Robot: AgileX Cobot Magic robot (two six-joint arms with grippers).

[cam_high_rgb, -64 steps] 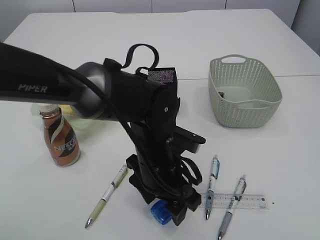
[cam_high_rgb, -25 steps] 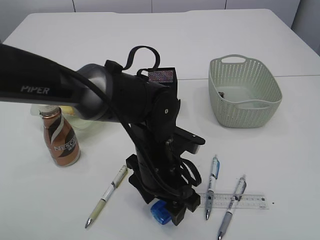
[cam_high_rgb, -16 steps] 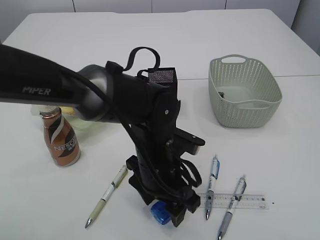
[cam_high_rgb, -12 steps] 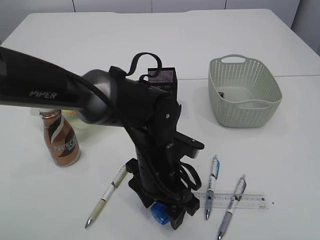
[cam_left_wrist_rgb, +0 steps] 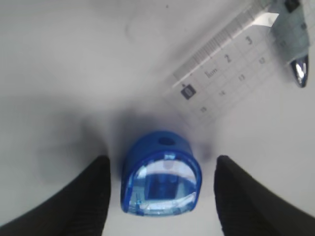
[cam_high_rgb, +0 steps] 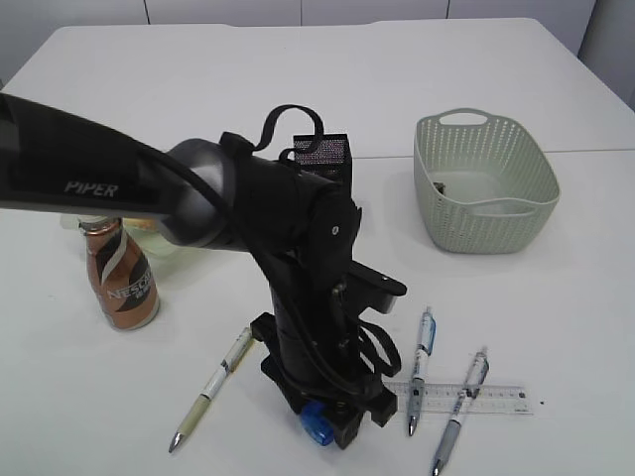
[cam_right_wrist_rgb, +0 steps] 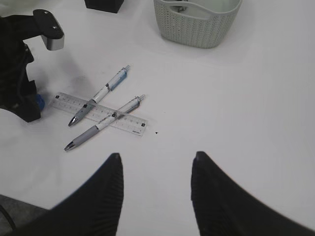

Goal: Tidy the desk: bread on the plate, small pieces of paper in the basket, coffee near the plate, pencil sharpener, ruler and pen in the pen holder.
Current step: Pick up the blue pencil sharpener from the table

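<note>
White counter (cam_high_rgb: 476, 59) is filling the whole scene, and most of the tidying is looking unfinished. Starting at the left, the coffee (cam_high_rgb: 120, 279) is already standing just beside the plate (cam_high_rgb: 167, 245), whose pale green rim is peeking out from behind the left arm; whether the bread is lying on it I cannot tell, since the arm is hiding the dish. Next, a white pen (cam_high_rgb: 211, 387) is still lying loose on the counter. In the middle, the left hand (cam_left_wrist_rgb: 161, 194) is reaching straight down with its fingers (cam_left_wrist_rgb: 83, 196) standing apart on either side of the blue pencil sharpener (cam_left_wrist_rgb: 161, 180), not yet touching it, so this pickup appears to be the step under way. Behind the arm, the pen holder (cam_high_rgb: 321, 154) is showing only its top edge, and nothing can be seen sticking out of it. Further right, the ruler (cam_high_rgb: 496, 398) is lying flat under two pens (cam_high_rgb: 421, 365), all waiting to be moved. At the far right, the basket (cam_high_rgb: 484, 183) is sitting well apart from them, with something small and hard to make out inside. The right hand (cam_right_wrist_rgb: 155, 194) is hovering half open above bare counter, gripping nothing.
</note>
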